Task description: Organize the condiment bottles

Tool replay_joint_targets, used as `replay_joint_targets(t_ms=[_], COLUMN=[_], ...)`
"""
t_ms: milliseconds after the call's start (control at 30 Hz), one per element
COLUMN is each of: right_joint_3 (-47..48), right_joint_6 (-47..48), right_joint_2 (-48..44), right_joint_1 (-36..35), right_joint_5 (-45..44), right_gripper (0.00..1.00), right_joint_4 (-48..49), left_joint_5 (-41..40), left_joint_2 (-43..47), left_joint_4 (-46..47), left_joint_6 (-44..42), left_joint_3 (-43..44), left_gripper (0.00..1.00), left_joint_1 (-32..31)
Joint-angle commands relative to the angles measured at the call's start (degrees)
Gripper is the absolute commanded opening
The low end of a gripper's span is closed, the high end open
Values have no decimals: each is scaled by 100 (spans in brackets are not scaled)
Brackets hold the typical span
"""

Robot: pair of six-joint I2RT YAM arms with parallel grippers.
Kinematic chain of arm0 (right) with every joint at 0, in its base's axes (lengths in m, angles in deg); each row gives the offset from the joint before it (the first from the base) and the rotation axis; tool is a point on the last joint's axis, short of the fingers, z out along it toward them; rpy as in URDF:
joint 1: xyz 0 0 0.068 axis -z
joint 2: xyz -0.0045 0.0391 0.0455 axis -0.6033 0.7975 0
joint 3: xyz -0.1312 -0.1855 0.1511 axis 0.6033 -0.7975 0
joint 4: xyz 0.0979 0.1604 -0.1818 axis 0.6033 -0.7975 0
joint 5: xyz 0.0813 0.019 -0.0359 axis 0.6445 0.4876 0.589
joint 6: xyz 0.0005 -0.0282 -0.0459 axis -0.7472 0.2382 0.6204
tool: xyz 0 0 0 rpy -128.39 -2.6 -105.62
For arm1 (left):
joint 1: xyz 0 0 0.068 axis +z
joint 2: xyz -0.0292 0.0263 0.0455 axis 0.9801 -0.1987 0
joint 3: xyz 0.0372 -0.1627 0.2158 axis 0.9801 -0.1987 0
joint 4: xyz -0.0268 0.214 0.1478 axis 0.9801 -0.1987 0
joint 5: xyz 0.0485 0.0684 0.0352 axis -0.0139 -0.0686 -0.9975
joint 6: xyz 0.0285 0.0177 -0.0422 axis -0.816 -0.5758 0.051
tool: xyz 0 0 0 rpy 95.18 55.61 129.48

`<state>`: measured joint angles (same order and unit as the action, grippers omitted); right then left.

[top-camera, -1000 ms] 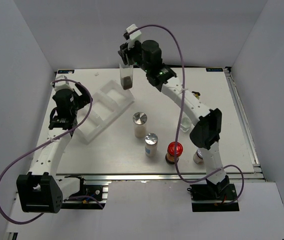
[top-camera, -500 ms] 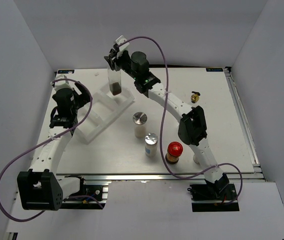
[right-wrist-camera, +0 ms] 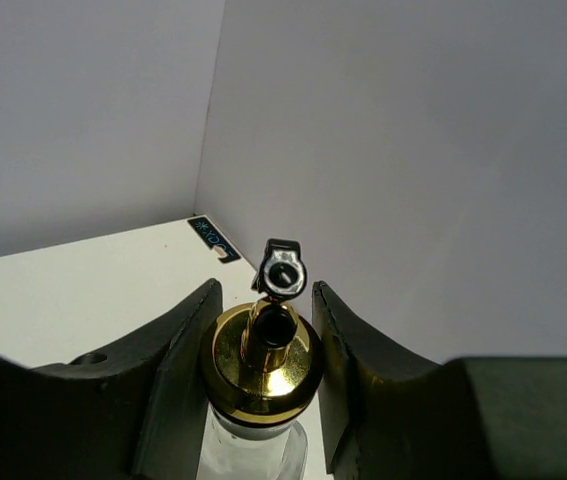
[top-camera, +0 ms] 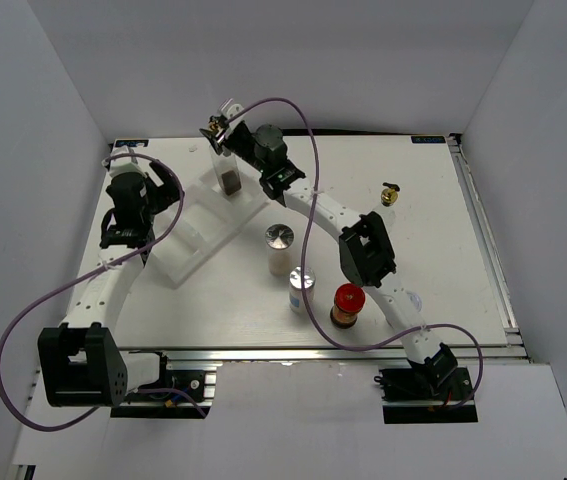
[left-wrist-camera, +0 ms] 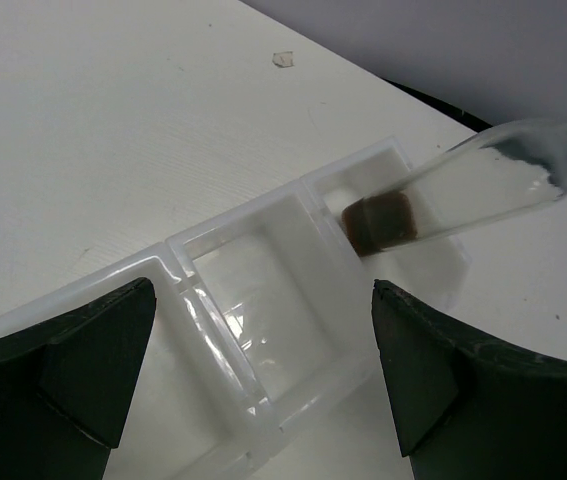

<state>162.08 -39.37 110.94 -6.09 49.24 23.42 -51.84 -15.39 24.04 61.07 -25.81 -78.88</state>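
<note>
My right gripper (top-camera: 225, 137) is shut on the gold cap (right-wrist-camera: 263, 362) of a clear glass cruet (top-camera: 228, 172) with dark liquid at its base. The cruet hangs tilted, its base (left-wrist-camera: 381, 222) at the far end compartment of the white rack (top-camera: 199, 222). I cannot tell whether it rests there. My left gripper (top-camera: 161, 200) is open and empty beside the rack's near left, its jaws wide, up above the table. Two silver-lidded shakers (top-camera: 279, 248) (top-camera: 301, 290) and the red-lidded brown jar (top-camera: 347, 305) stand mid-table. The second cruet (top-camera: 390, 194) stands at the right. The small white-lidded jar is hidden.
The right arm (top-camera: 363, 250) stretches diagonally over the table, passing close to the shakers and the red-lidded jar. Grey walls enclose the table on the left, back and right. A small label (right-wrist-camera: 213, 238) lies at the table's back corner.
The right arm has swung left and downward with the cruet, from above the table's back to the rack's far end compartment. The left arm has barely moved.
</note>
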Motion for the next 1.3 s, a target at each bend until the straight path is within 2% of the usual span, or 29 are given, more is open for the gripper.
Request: replay_joint_targets(t_ms=[0,433,467,533,567,667,733,1000,1267], right_joint_3=[388,423,380,256,239,134,-42,-578,-1554], right_joint_6=[179,-40,-41,-49,-58,-41,-23,56,91], right_joint_2=[-100,401,367,270,243,138,6,-485,-1583], right_joint_1=[5,110,110,110,110,110,110,101,119], right_joint_5=[238,248,256,239,222,248,248,354,-604], right_gripper=[0,0,3,17,39,74,89,89,89], right_joint_4=[1394,1535,1535,1544,1544,1474,1473,1166,1166], left_joint_5=[233,699,708,726,726,752,770,849,823], left_joint_2=[-1,-150,-150,-168,-168,-177,-168,-19,245], left_joint_4=[330,613,622,613,613,569,569,508,289], left_joint_6=[23,75,84,75,84,93,93,216,312], left_joint_3=[257,195,204,213,213,257,265,204,160], left_gripper=[98,98,98,98,98,98,98,98,98], left_joint_1=[25,218,218,218,218,218,218,218,218])
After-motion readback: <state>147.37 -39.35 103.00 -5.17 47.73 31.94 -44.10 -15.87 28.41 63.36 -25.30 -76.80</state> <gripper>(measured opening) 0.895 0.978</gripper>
